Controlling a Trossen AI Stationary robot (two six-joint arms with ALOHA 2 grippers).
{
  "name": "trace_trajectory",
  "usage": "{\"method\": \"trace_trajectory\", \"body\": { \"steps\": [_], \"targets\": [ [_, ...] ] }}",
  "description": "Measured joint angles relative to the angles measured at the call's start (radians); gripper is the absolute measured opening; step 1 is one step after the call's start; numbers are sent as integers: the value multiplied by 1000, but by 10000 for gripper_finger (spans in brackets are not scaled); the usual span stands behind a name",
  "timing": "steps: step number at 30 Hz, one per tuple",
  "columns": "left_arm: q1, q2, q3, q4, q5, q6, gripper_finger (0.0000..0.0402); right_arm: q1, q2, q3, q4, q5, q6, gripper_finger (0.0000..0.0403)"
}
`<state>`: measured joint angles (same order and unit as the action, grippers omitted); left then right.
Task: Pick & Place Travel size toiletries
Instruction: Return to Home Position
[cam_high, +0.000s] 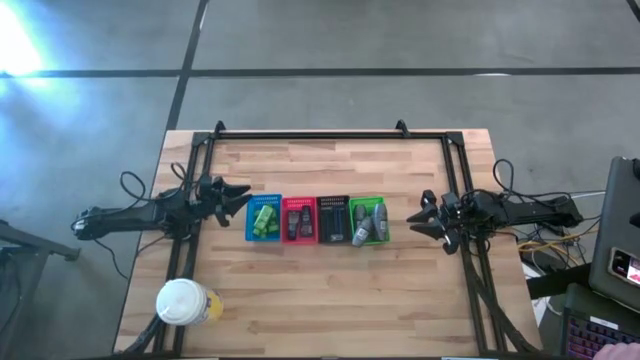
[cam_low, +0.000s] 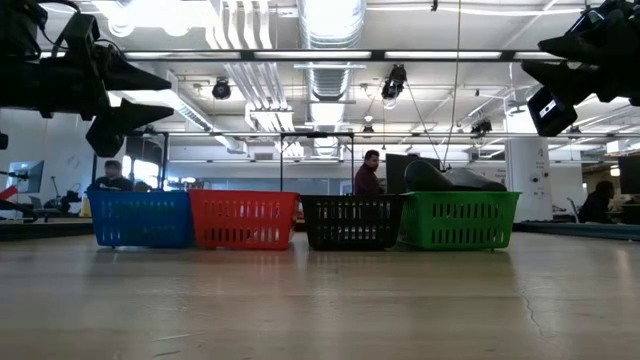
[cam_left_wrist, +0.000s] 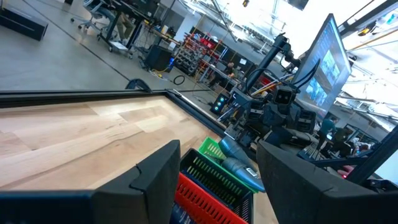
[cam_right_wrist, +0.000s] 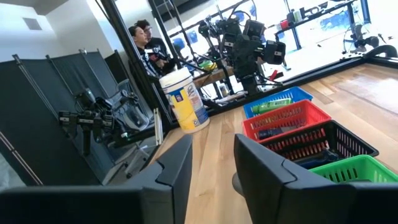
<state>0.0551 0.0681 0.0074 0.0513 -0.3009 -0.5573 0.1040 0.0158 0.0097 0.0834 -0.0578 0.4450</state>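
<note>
Four baskets are sitting in a touching row across the middle of the worktop (cam_high: 330, 290). From the left arm's side to the right arm's, they are the blue basket (cam_high: 249, 221), red basket (cam_high: 299, 199), black basket (cam_high: 333, 198) and green basket (cam_high: 367, 198). Green bottles (cam_high: 265, 220) are lying in the blue basket and dark packets (cam_high: 299, 222) in the red one. Grey tubes (cam_high: 367, 226) are resting in the green one, poking above its rim in the low view. What is lying in the black basket is too dark to make out.

The left gripper (cam_high: 243, 197) is hovering just beside the blue basket, its fingers spread wide and holding nothing. The right gripper (cam_high: 413, 222) is hovering near the green basket at the other end of the row, its fingers parted with a clear gap, also gripping nothing. In the low view both are hanging well above the basket rims.

A yellow tub of wipes with a white lid is standing by the worktop's edge on the left arm's side, well apart from the baskets.
</note>
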Motion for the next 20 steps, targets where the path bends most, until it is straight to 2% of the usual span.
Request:
{"method": "trace_trajectory", "body": {
  "steps": [20],
  "targets": [
    [0,0,0,0,0,0,218,0,0,0,0,0,0,167]
  ]
}}
